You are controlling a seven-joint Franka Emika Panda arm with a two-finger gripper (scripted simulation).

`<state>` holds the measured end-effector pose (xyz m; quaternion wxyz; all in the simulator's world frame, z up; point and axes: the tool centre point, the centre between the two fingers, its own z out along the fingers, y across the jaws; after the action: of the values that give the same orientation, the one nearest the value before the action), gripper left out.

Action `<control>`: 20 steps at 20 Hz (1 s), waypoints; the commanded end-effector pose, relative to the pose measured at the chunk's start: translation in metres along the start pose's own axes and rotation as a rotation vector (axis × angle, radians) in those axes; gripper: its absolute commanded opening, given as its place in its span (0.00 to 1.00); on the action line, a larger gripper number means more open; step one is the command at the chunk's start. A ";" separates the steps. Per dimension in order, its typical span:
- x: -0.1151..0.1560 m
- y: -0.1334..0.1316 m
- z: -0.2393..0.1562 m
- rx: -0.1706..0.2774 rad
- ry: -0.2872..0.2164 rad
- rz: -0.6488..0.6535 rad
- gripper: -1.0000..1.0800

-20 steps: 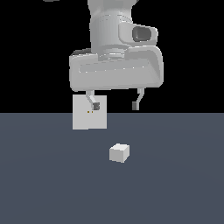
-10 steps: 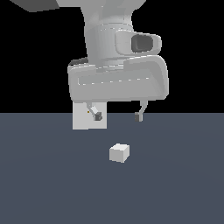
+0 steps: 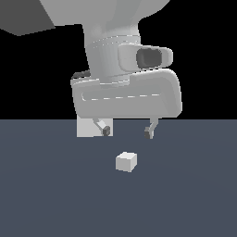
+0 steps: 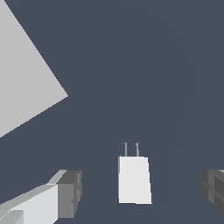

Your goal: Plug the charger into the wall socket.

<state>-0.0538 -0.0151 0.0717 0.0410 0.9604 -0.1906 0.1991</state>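
The charger (image 3: 126,161) is a small white cube lying on the dark grey floor, in front of and below my gripper (image 3: 127,131). In the wrist view the charger (image 4: 134,179) shows two thin prongs and lies between my spread fingers (image 4: 68,194). My gripper is open and holds nothing. The wall socket (image 3: 88,127) is a flat white plate standing behind the gripper, mostly hidden by the hand in the exterior view; its two holes are not visible. In the wrist view the wall socket (image 4: 22,74) appears as a large pale slab off to one side.
The dark grey floor (image 3: 185,194) stretches around the charger. Black background fills the space above it.
The arm has come toward the camera and lower, so the hand looks larger and now covers most of the socket. The charger has not moved.
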 end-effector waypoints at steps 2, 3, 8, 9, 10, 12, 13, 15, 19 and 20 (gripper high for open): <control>-0.002 0.002 0.004 -0.006 0.023 0.017 0.96; -0.002 0.002 0.005 -0.008 0.027 0.020 0.96; -0.004 0.003 0.008 -0.011 0.039 0.031 0.96; -0.004 0.003 0.008 -0.012 0.040 0.031 0.96; -0.004 0.002 0.008 -0.011 0.037 0.028 0.96; -0.004 0.002 0.009 -0.011 0.037 0.028 0.96; -0.005 0.002 0.010 -0.011 0.037 0.028 0.96; -0.007 0.002 0.014 -0.011 0.036 0.029 0.96; -0.013 0.003 0.027 -0.010 0.036 0.031 0.96; -0.015 0.003 0.031 -0.010 0.036 0.031 0.96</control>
<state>-0.0556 -0.0170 0.0438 0.0461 0.9534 -0.2054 0.2162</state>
